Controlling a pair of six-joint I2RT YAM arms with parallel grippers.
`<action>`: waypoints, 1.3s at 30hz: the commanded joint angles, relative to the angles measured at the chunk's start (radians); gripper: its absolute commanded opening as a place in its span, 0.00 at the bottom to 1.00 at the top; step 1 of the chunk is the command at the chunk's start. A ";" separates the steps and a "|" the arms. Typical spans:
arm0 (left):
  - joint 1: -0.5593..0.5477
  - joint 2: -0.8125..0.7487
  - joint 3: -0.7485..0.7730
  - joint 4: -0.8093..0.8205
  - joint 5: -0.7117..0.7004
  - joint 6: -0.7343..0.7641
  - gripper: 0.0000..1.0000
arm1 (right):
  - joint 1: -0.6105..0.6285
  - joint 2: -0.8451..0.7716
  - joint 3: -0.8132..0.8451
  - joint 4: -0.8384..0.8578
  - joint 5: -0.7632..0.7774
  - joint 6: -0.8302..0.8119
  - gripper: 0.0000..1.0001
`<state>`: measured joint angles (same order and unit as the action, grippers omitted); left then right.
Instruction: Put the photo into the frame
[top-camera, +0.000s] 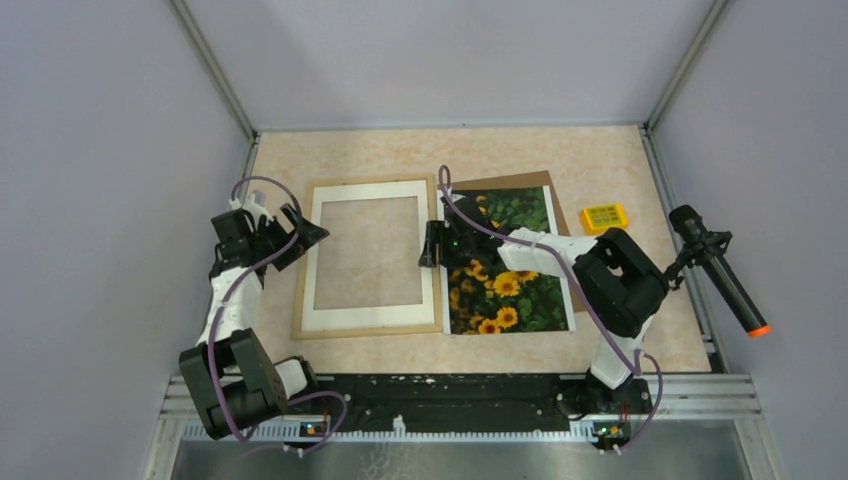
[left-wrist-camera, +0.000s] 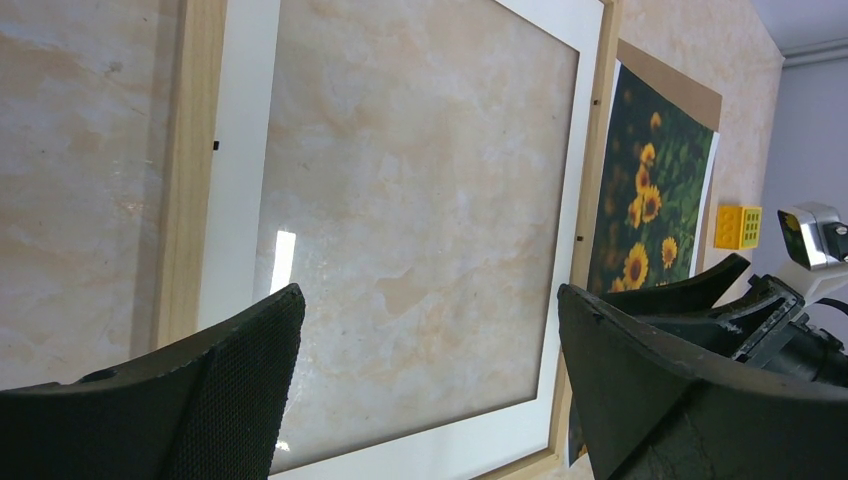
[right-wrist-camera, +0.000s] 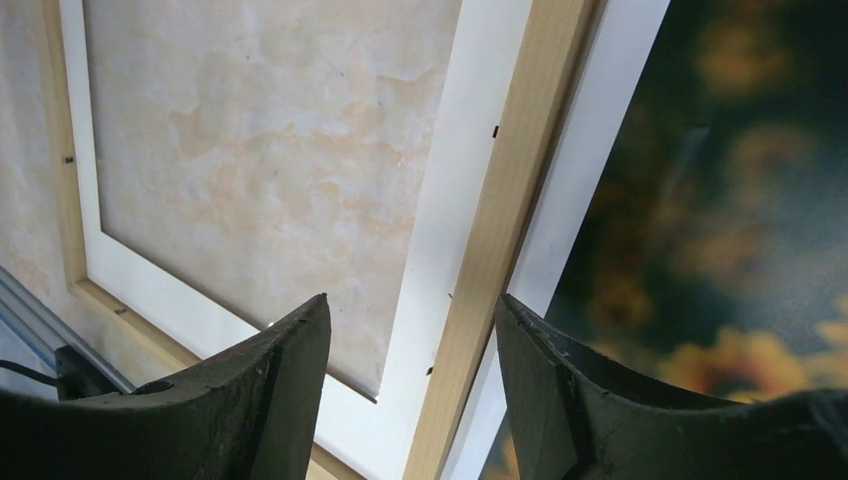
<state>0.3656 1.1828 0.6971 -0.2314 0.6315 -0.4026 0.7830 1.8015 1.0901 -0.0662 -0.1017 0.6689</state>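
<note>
Though both arms hung over the table (top-camera: 350, 150), neither held anything. The frame (top-camera: 365, 334) lay flat toward 9 o'clock of the table's middle, a white mat (top-camera: 370, 318) sitting inside its wooden edge, and bare tabletop showed through the opening. The photo (top-camera: 510, 300) lay just beside it at 3 o'clock, outside the frame, on a brown board (top-camera: 510, 180) that showed past the photo's 12 o'clock edge.

The left gripper (top-camera: 310, 232) hung at the frame's 9 o'clock rail, jaws spread wide around nothing. The right gripper (top-camera: 432, 245) hovered at the frame's 3 o'clock rail, jaws also spread. From its wrist camera the wooden rail ran between the fingers, though whether they touched it could not be told.

A yellow block (top-camera: 605, 217) sat at the photo's 2 o'clock, and a black rod with an orange tip (top-camera: 722, 272) stood at the table's 3 o'clock edge.
</note>
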 joint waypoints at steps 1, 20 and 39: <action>-0.002 -0.012 -0.002 0.048 0.022 -0.010 0.99 | 0.007 -0.047 0.035 -0.022 0.027 -0.052 0.61; -0.083 -0.014 -0.018 0.107 0.114 -0.022 0.99 | -0.128 -0.242 -0.065 -0.151 0.072 -0.159 0.69; -0.287 -0.094 -0.011 0.101 0.168 -0.009 0.99 | 0.429 -0.487 -0.283 -0.291 0.558 -0.420 0.73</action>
<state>0.0795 1.1431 0.6872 -0.1726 0.7532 -0.4206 1.0836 1.3258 0.8227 -0.3565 0.2390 0.3256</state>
